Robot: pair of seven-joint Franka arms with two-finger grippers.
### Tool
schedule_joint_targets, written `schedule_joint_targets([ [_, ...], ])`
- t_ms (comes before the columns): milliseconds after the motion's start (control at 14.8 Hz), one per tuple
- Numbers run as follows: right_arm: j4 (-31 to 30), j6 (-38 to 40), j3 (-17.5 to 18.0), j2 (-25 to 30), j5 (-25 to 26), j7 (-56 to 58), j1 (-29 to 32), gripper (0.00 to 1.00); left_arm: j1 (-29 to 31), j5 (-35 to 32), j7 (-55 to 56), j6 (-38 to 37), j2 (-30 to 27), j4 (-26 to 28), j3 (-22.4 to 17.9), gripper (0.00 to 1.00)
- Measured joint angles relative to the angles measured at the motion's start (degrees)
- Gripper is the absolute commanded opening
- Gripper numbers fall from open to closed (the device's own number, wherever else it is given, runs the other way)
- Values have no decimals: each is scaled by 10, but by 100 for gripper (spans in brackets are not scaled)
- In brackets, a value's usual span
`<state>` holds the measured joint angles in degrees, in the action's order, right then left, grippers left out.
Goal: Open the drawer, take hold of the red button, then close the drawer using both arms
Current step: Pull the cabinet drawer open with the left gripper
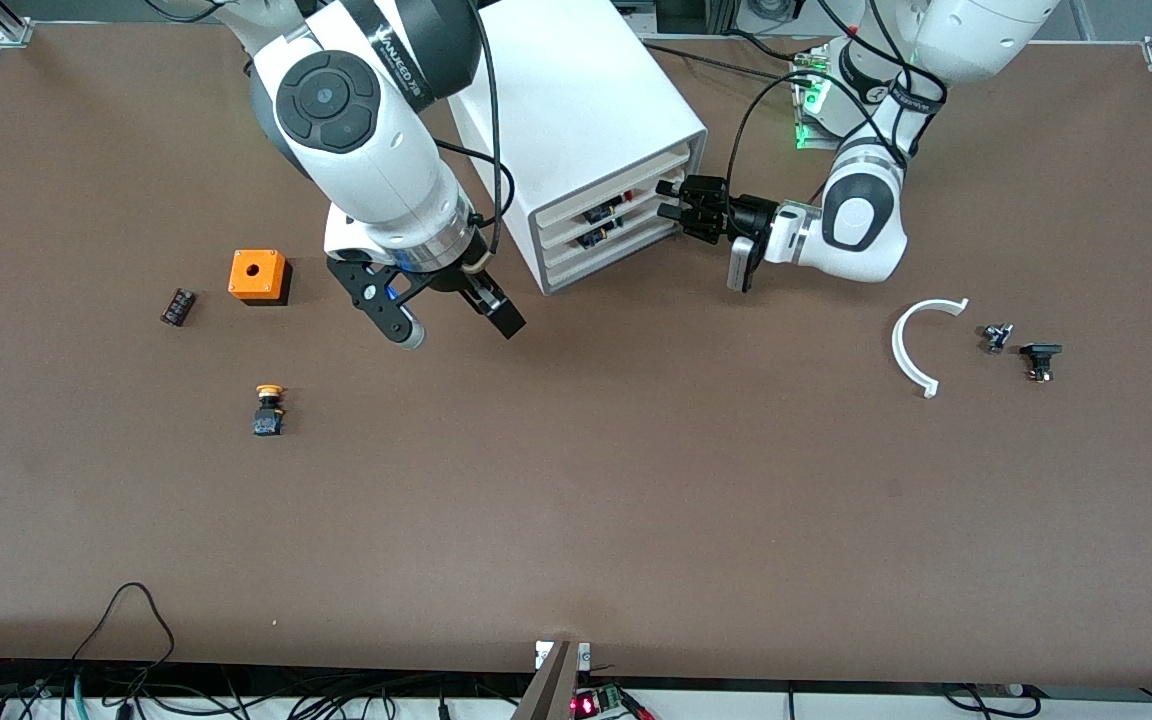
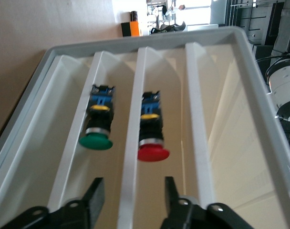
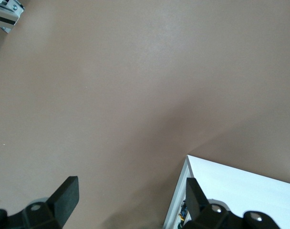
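Note:
The white cabinet (image 1: 576, 110) stands at the back of the table with its four trays pushed in. The drawer (image 2: 135, 109), second from the top, holds the red-capped button (image 2: 153, 152), which lies on its side; the button also shows in the front view (image 1: 620, 202). My left gripper (image 1: 671, 200) is level with the cabinet's front. It is open, and in the left wrist view (image 2: 131, 195) its fingers straddle that drawer's front lip and are closing on it. My right gripper (image 1: 463, 332) is open and empty over bare table beside the cabinet, toward the right arm's end.
A green-capped button (image 2: 96, 141) lies in the tray below the drawer. An orange cube (image 1: 258, 276), a yellow-orange-capped button (image 1: 269, 408) and a small dark part (image 1: 177, 306) lie toward the right arm's end. A white arc (image 1: 921, 345) and small black parts (image 1: 1040, 358) lie toward the left arm's end.

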<state>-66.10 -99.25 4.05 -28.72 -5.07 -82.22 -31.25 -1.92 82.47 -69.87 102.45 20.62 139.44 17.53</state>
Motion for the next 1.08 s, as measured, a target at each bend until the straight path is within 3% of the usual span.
schedule_joint_targets([
  [271, 11, -4, 0, -10, -5, -14, -1, 99, 1, 4, -17, -4, 21, 4, 2, 13],
  [339, 11, -5, 0, -10, -5, -15, -1, 99, 2, 6, -17, -4, 21, 4, 4, 0],
  [1085, 13, -16, 0, -10, -7, -49, -17, 99, 23, 15, -20, -5, 20, -5, 4, 0],
])
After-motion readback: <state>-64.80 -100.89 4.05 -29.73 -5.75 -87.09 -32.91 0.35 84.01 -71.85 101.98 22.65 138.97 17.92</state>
